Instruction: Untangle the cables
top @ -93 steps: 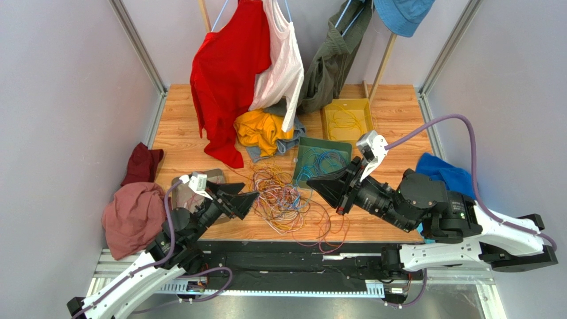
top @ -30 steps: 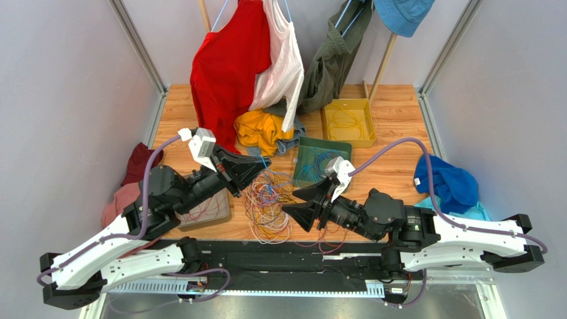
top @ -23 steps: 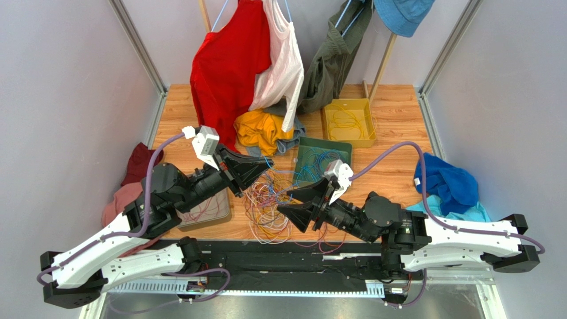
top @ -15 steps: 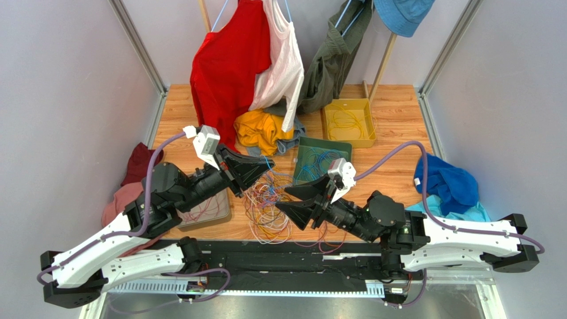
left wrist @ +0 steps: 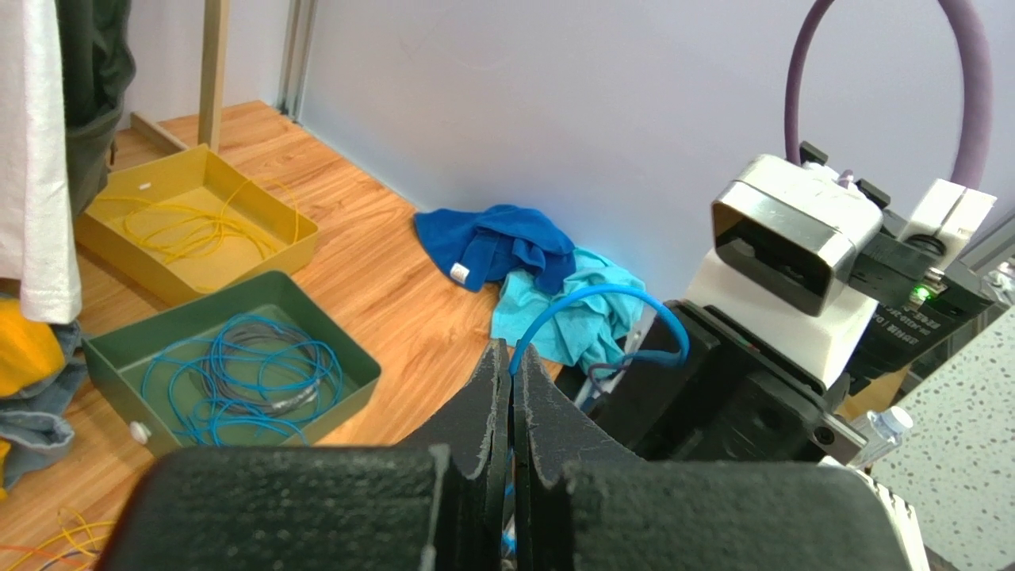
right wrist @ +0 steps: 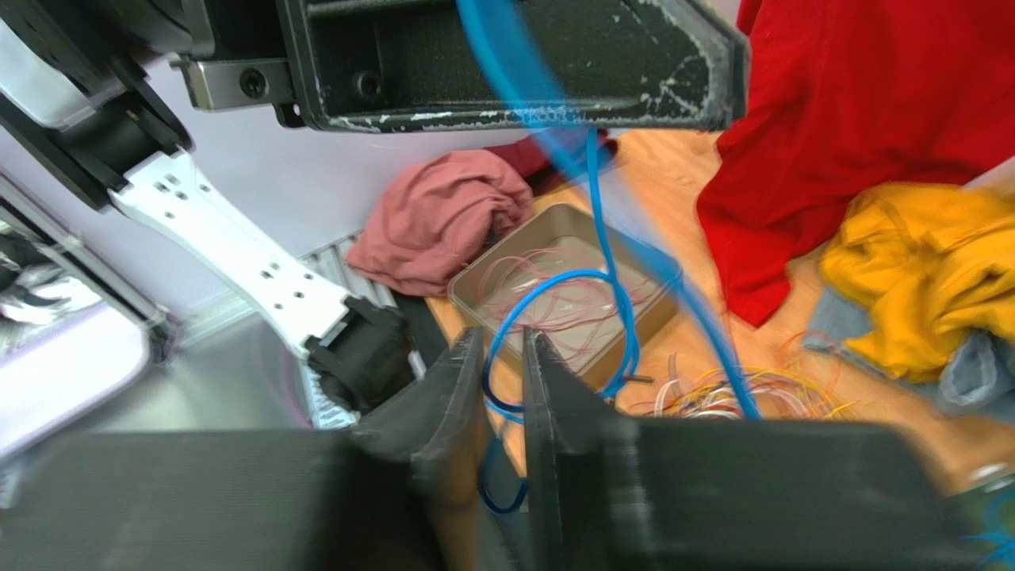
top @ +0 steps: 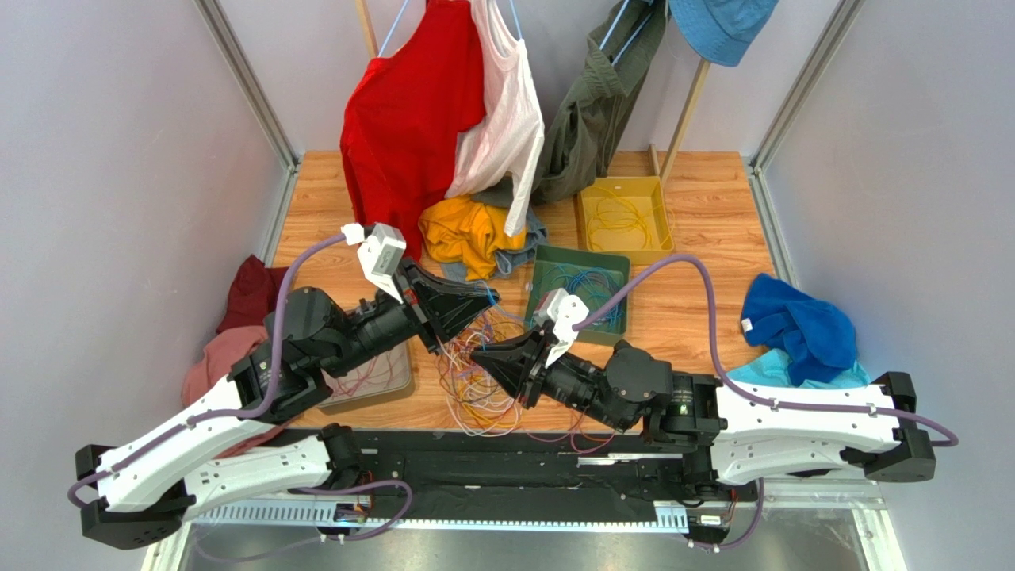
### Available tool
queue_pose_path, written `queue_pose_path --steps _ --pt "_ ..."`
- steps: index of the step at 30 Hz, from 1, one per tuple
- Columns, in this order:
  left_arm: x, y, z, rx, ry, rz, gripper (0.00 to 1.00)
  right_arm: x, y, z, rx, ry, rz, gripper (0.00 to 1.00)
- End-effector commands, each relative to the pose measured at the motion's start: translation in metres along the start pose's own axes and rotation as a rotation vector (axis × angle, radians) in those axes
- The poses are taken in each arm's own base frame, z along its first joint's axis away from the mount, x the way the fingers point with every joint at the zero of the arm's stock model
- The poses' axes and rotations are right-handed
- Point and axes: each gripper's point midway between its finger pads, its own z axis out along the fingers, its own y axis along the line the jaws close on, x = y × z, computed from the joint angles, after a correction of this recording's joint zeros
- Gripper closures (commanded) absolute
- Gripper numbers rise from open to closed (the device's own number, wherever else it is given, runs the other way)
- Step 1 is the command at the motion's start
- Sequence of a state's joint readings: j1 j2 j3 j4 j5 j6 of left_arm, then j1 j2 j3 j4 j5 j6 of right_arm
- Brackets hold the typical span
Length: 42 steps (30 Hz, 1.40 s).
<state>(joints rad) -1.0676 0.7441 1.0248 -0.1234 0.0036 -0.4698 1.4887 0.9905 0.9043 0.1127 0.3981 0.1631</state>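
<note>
The cables (top: 483,387) lie in a tangled orange, white, purple and red heap on the wooden table between the arms. My left gripper (top: 486,305) hangs above the heap, shut on a blue cable (left wrist: 620,295) that comes out of its tips (left wrist: 512,357) and loops away. My right gripper (top: 477,355) sits just below and in front of it, tips pointing left. In the right wrist view the blue cable (right wrist: 602,238) drops from the left gripper's fingers (right wrist: 512,71) and loops through the narrow gap of my right gripper (right wrist: 503,345), whose jaws stand slightly apart around it.
A green tray (top: 584,253) holds blue cables, a yellow tray (top: 620,181) behind it holds yellow ones, and a tan tray (top: 399,387) on the left holds pink ones. Hanging clothes (top: 405,131) and a yellow garment (top: 465,232) crowd the back. Cloths lie at both sides.
My right arm has swung left and forward until its tips are under the left gripper, and its jaws have narrowed around the blue cable. The left gripper edged slightly right, still shut.
</note>
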Motion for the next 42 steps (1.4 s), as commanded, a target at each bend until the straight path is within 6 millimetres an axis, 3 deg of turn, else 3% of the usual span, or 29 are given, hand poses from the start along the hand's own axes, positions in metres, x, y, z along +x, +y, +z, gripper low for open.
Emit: queue_pose_path --steps 1,7,10,12,15,16,17,18,20,23,28,33,37,42 --pt "-0.025 -0.014 -0.007 0.036 -0.060 -0.002 1.00 -0.040 0.020 -0.003 -0.106 -0.112 0.044 0.97" --pt "-0.013 0.012 -0.005 -0.069 -0.065 0.038 1.00 -0.061 0.058 -0.032 -0.349 -0.149 0.083 1.00" --pt "-0.003 0.032 -0.008 -0.151 -0.064 0.056 1.00 -0.080 0.063 -0.053 -0.407 -0.190 0.119 1.00" --pt "0.006 0.047 -0.014 -0.223 -0.052 0.053 0.93 -0.097 0.059 -0.071 -0.419 -0.233 0.139 1.00" --pt "0.010 0.067 -0.028 -0.324 -0.055 0.054 0.54 -0.111 0.046 -0.092 -0.392 -0.272 0.149 1.00" --pt "0.009 0.075 -0.033 -0.373 -0.072 0.045 0.26 -0.111 0.039 -0.095 -0.363 -0.266 0.149 1.00" --pt "0.016 0.083 -0.038 -0.406 -0.060 0.044 0.13 -0.117 0.034 -0.105 -0.351 -0.288 0.153 1.00" --pt "0.012 0.085 -0.047 -0.417 -0.087 0.036 0.06 -0.119 0.029 -0.108 -0.334 -0.292 0.152 1.00" --pt "0.019 0.093 -0.056 -0.444 -0.100 0.033 0.05 -0.120 0.018 -0.117 -0.296 -0.299 0.155 1.00" --pt "0.019 0.080 -0.062 -0.328 -0.176 0.036 0.05 -0.119 0.011 -0.121 -0.267 -0.293 0.159 1.00" --pt "0.003 0.031 -0.071 -0.005 -0.365 0.074 0.04 -0.108 0.004 -0.116 -0.222 -0.254 0.158 1.00" --pt "0.004 -0.004 -0.050 0.177 -0.328 0.115 0.04 -0.097 0.002 -0.101 -0.181 -0.218 0.170 1.00" --pt "0.000 -0.019 -0.037 0.246 -0.324 0.108 0.04 -0.086 0.000 -0.085 -0.135 -0.186 0.178 1.00" --pt "-0.004 -0.016 -0.032 0.234 -0.344 0.133 0.03 -0.075 -0.008 -0.069 -0.058 -0.177 0.209 1.00"
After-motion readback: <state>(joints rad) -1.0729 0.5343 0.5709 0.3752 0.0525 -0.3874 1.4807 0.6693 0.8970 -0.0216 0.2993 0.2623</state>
